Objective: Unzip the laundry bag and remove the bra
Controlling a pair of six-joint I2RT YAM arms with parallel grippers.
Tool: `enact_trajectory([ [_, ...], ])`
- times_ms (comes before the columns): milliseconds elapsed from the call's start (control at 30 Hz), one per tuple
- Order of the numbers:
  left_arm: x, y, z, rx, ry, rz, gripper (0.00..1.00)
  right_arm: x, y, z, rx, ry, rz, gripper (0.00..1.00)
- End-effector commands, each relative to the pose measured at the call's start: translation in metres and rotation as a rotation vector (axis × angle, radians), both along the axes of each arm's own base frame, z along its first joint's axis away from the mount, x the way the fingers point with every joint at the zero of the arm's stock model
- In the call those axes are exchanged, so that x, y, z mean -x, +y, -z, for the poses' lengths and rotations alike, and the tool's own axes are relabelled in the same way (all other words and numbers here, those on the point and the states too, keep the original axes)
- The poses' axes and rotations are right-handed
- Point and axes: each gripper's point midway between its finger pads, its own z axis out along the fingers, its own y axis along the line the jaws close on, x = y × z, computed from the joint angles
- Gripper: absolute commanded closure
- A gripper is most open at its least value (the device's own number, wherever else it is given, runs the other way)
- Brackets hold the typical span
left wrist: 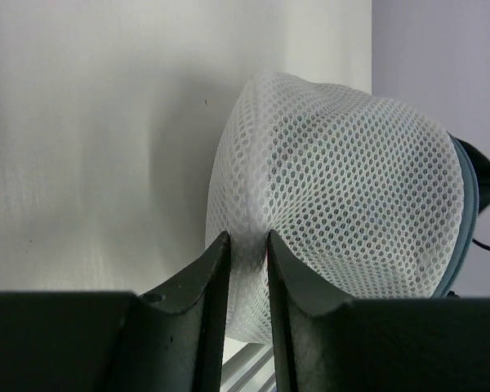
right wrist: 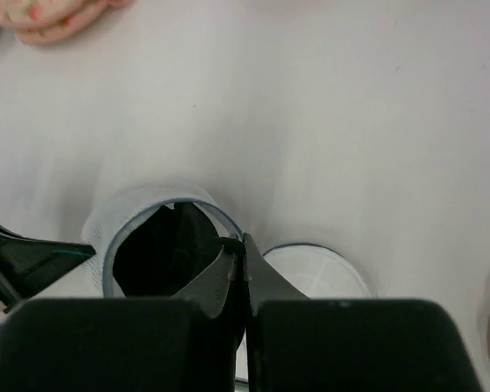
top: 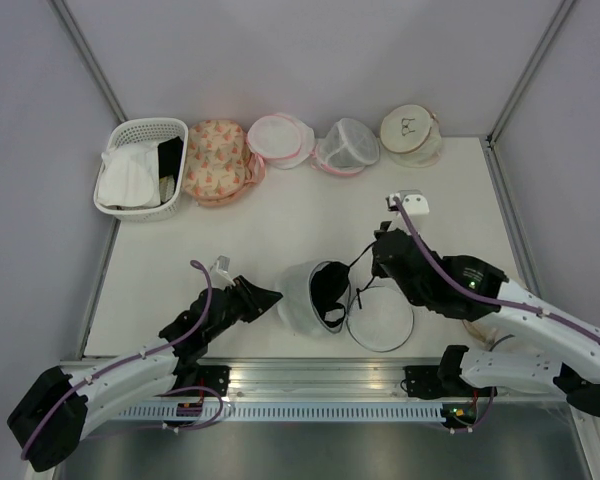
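Note:
The laundry bag [top: 300,300] lies on its side near the table's front edge, its grey-blue rim open toward the right. Its round lid flap [top: 380,320] lies flat beside it. The black bra [top: 330,288] fills the opening. My left gripper [top: 270,297] is shut on a fold of the bag's white mesh [left wrist: 351,204], seen between the jaws in the left wrist view [left wrist: 247,241]. My right gripper [top: 372,270] is shut on a thin black strap of the bra at the bag's rim [right wrist: 139,204]; its tips [right wrist: 240,239] sit over the bra [right wrist: 159,249] and lid [right wrist: 314,269].
Along the back edge stand a white basket [top: 140,130] with white cloth, a floral pink bag [top: 217,160], two pink-trimmed mesh bags [top: 280,140] [top: 347,147] and a beige round bag [top: 412,130]. A metal rail [top: 320,380] runs along the front.

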Motion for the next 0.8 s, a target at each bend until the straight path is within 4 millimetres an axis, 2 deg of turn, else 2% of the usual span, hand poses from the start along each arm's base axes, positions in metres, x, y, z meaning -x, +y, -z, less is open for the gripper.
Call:
enact_trajectory([
  [0, 0.008, 0.013, 0.032, -0.027, 0.061, -0.035, 0.71, -0.003, -0.02, -0.05, -0.058, -0.122, 0.038, 1.0],
  [33, 0.008, 0.013, 0.032, -0.027, 0.06, -0.037, 0.71, -0.003, -0.023, -0.063, -0.082, -0.15, 0.03, 0.99],
  [67, 0.008, 0.013, 0.033, -0.029, 0.062, -0.037, 0.71, -0.002, -0.023, -0.067, -0.098, -0.159, 0.031, 1.0],
  [267, 0.008, 0.014, 0.037, -0.036, 0.076, -0.04, 0.73, -0.002, -0.032, -0.118, -0.192, -0.277, 0.012, 1.0],
  [400, 0.008, 0.01, 0.032, -0.026, 0.062, -0.023, 0.71, -0.001, -0.032, -0.146, -0.22, -0.34, -0.023, 1.0],
  [467, 0.007, 0.008, 0.025, -0.027, 0.047, -0.013, 0.63, -0.001, -0.026, -0.153, -0.21, -0.344, -0.053, 1.0],
  [500, 0.008, 0.009, 0.028, -0.037, 0.053, -0.014, 0.52, -0.002, -0.023, -0.153, -0.204, -0.343, -0.062, 1.0],
  [567, 0.003, 0.007, 0.016, -0.053, 0.041, -0.016, 0.42, -0.002, -0.021, -0.157, -0.216, -0.357, -0.073, 1.0],
  [600, -0.001, 0.009, 0.007, -0.049, 0.022, -0.037, 0.33, -0.002, -0.022, -0.161, -0.225, -0.366, -0.073, 1.0],
  [633, 0.001, 0.015, 0.014, -0.09, 0.052, -0.048, 0.29, -0.002, -0.025, -0.166, -0.234, -0.384, -0.067, 0.99],
  [700, -0.006, 0.018, -0.007, -0.086, 0.007, -0.08, 0.23, -0.002, -0.033, -0.175, -0.234, -0.409, -0.043, 1.0],
  [767, -0.008, 0.023, -0.019, -0.096, -0.006, -0.102, 0.16, 0.0, -0.033, -0.184, -0.243, -0.438, -0.068, 1.0],
])
